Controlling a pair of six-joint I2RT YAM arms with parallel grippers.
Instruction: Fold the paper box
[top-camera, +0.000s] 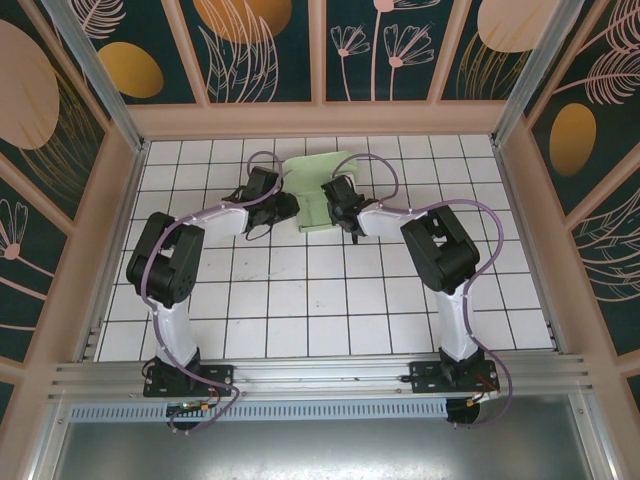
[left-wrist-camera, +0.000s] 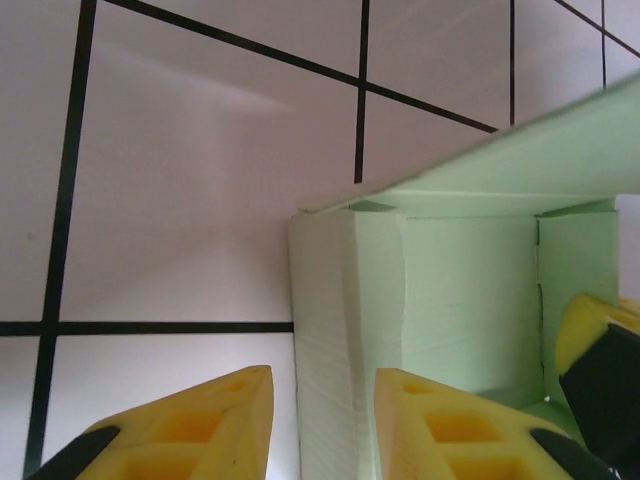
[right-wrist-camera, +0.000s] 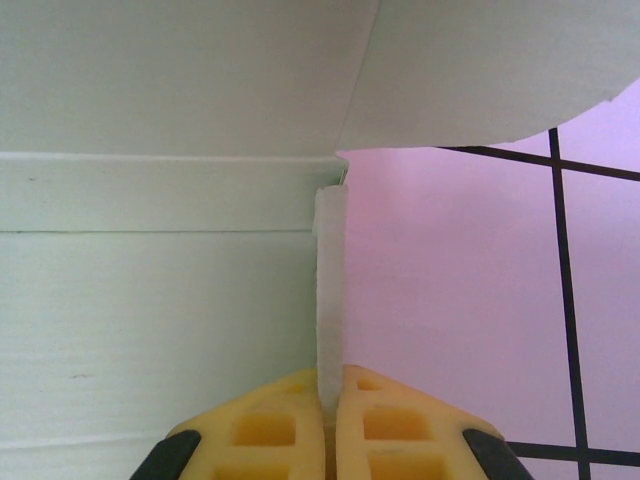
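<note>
Two claws are working at the paper box (top-camera: 316, 172), which is sitting toward the far side of the white tiled desk (top-camera: 300, 300), about midway across. Your right claw (right-wrist-camera: 330, 378) is clenched and is pinching a thin upright wall on the box's right side. Your left claw (left-wrist-camera: 325, 375) is standing astride the box's left wall. It is showing a small gap on the outer side, so it is not gripping the wall.

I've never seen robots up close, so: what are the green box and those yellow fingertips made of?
The paper box looks like thin matte card: pale mint, sharp creases, slim cut edges. The yellow fingertips seem to be moulded plastic or rubber with hollow cells; which one is unclear.
</note>
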